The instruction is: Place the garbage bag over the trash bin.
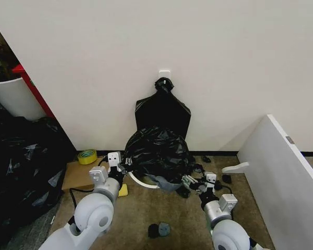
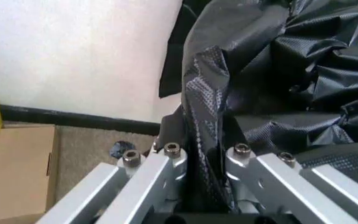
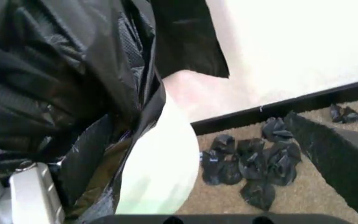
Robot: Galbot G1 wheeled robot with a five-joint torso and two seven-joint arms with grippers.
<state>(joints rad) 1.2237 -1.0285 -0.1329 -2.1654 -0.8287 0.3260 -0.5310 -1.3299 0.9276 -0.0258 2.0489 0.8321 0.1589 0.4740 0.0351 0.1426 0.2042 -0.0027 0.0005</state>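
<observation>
L gripper (image 2: 205, 161) had its jaws nearly together, clamped on a fold of the garbage bag (image 1: 157, 151); in the L wrist cam the black film ran straight down between the two metal fingers (image 2: 157, 179) and bunched there. From the head cam I saw that gripper (image 1: 120, 165) at the bag's left side, well above the carpet (image 1: 146, 208).

R gripper (image 1: 194, 182) sat at the bag's lower right edge, touching or almost touching the plastic. Its jaws were wide apart, though the R wrist cam gave me just one silver finger part (image 3: 33, 196) beside the film.

The bag was thin, glossy and crinkly, draped over the trash bin (image 1: 143, 182), which stood on the floor against the wall (image 1: 146, 52). Bin mostly covered; a white arc of rim and wall showed at the bottom front. In the R wrist cam the bin's white wall (image 3: 160, 172) showed bare below the bag's edge (image 3: 73, 70).

A flat fan-shaped black bundle (image 1: 163, 112) hung from a hook on the wall behind. Small black scraps (image 3: 244, 163) lay on the carpet nr the baseboard, a yellow tape roll (image 1: 87, 156) and cardboard (image 1: 81, 174) to the left.
</observation>
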